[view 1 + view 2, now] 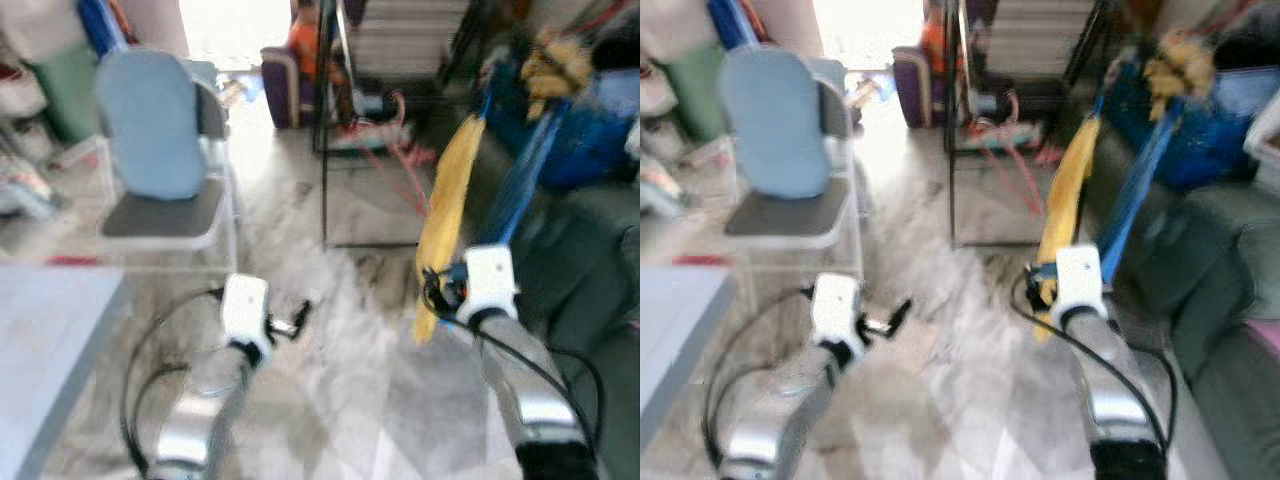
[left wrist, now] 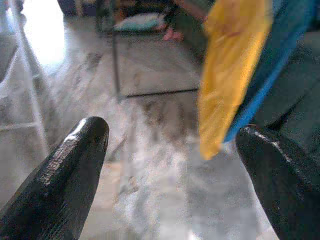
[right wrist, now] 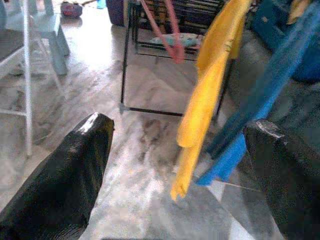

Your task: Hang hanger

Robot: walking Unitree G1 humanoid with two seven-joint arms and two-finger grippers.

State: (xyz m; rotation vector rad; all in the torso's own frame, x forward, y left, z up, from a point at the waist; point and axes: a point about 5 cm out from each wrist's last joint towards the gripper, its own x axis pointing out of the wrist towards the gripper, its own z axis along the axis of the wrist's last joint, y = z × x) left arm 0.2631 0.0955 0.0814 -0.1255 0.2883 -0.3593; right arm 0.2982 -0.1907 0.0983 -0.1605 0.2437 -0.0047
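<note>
Your right gripper [image 3: 175,165] gapes empty before the limp, light yellow cloth [image 3: 205,95] (hanger itself hidden); grasp up high, not the slippery fabric.

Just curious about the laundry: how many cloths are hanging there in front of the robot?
2. A yellow cloth hangs ahead of the right hand, and a blue cloth hangs right beside it, toward the sofa. The picture is blurred, so more may hang behind.

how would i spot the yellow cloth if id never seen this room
Find the black metal rack standing on the marble floor. Just to its right two long cloths hang side by side; the yellow cloth is the nearer-to-rack one, beside the blue cloth.
</note>
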